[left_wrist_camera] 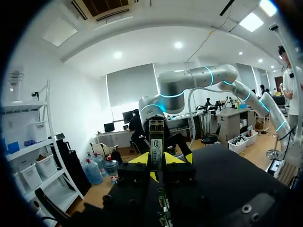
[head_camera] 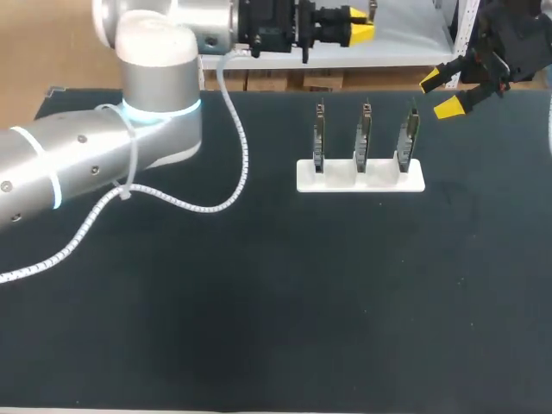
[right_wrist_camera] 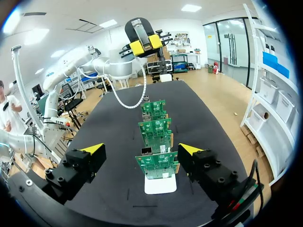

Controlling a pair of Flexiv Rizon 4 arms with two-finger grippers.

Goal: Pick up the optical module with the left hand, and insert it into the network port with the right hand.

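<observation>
Clamping optical module (left_wrist_camera: 156,139), left fingers (left_wrist_camera: 138,159); right fingers (right_wrist_camera: 93,149) splayed.

We record: table mat (head_camera: 259,328) black; holder (head_camera: 360,179) white; three boards (right_wrist_camera: 157,163) green; left arm (head_camera: 86,147) silver with glowing cyan rings; its cable (head_camera: 237,164) white, spiral-wrapped; optical module (left_wrist_camera: 156,131) grey, metallic.

Three upright boards (head_camera: 365,138) (narrow gaps between), coiled cable (head_camera: 242,164) looping leftward
</observation>
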